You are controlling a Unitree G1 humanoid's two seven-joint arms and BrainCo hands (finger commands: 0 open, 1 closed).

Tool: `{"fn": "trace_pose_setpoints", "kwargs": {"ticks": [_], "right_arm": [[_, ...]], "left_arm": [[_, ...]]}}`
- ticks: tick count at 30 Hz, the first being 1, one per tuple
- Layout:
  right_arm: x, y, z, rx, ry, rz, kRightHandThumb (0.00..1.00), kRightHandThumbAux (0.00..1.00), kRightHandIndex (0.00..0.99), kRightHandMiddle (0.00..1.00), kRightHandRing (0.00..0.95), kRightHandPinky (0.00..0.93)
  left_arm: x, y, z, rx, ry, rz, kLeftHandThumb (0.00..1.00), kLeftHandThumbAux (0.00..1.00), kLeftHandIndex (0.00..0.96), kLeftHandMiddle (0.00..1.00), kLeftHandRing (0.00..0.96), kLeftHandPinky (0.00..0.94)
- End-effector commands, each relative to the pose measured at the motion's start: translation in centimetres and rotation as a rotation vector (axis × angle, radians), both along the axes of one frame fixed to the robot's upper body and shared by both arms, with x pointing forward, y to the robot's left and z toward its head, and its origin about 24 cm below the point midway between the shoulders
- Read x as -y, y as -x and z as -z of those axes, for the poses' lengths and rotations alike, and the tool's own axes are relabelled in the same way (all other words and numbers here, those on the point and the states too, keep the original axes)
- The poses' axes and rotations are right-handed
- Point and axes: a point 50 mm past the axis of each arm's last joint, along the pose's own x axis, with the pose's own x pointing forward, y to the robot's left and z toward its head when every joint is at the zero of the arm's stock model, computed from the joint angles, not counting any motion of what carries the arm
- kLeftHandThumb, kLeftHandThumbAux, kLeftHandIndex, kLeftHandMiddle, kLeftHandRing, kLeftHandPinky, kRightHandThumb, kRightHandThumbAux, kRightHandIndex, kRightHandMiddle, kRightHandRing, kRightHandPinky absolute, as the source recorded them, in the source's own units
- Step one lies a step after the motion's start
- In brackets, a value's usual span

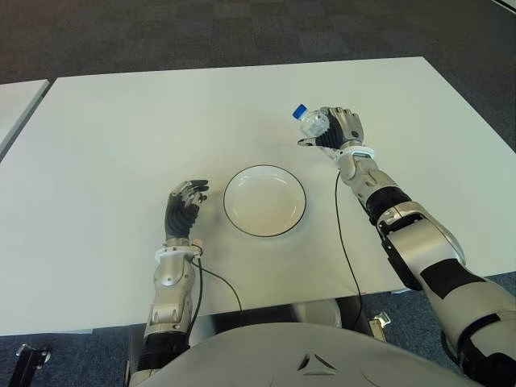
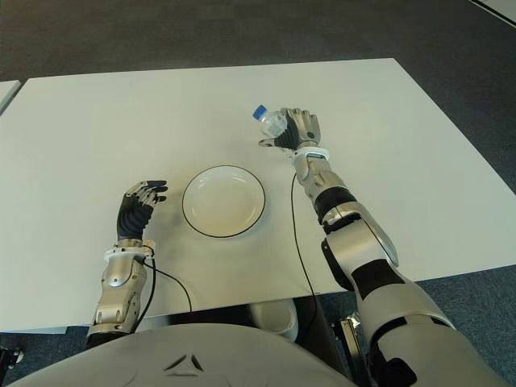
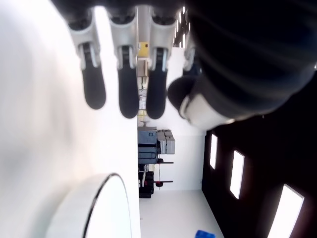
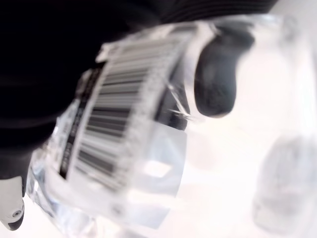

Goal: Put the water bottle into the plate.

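My right hand [image 1: 334, 129] is shut on a clear water bottle [image 1: 311, 122] with a blue cap, holding it tilted above the white table [image 1: 121, 137], behind and to the right of the plate. Up close, the right wrist view is filled by the water bottle [image 4: 129, 144], its barcode label showing, with fingertips [image 4: 214, 82] wrapped round it. The white plate [image 1: 264, 201] with a dark rim lies near the table's middle with nothing in it. My left hand [image 1: 185, 205] shows just left of the plate, fingers relaxed and holding nothing.
A second table's corner [image 1: 16, 101] shows at the far left. Dark carpet [image 1: 242, 32] lies beyond the table. A thin black cable [image 1: 347, 250] runs along my right arm toward the table's front edge.
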Motion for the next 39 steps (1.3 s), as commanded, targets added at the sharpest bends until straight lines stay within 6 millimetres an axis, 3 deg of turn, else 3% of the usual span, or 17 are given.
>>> {"fn": "trace_pose_setpoints", "kwargs": {"ticks": [1,5,17,27,39], "right_arm": [[-0.7,1.0,0.3,0.022,0.011,-0.124,0.839,0.687,0.41,0.572,0.807,0.787],[-1.5,1.8,0.1,0.042,0.033,-0.24,0.838,0.687,0.409,0.568,0.785,0.749],[-4.1,4.6,0.2,0.053,0.128,-0.572,0.839,0.686,0.411,0.572,0.767,0.747],[-6.4,7.2,2.9,-0.018,0.211,-0.757,0.839,0.684,0.413,0.57,0.801,0.811],[-7.2,7.5,4.7,-0.135,0.408,-0.871,0.842,0.683,0.42,0.576,0.831,0.826]], "left_arm": [[0.0,0.0,0.1,-0.011,-0.002,0.008,0.704,0.72,0.413,0.346,0.344,0.373],[0.0,-0.1,0.1,-0.012,-0.003,0.01,0.704,0.721,0.413,0.348,0.35,0.379],[0.1,-0.1,0.1,-0.008,-0.006,0.011,0.703,0.721,0.412,0.346,0.348,0.377],[0.1,-0.2,0.1,-0.01,-0.006,0.007,0.704,0.721,0.412,0.346,0.348,0.374],[0.1,-0.2,0.1,-0.003,-0.009,0.006,0.703,0.721,0.412,0.339,0.344,0.373]]}}
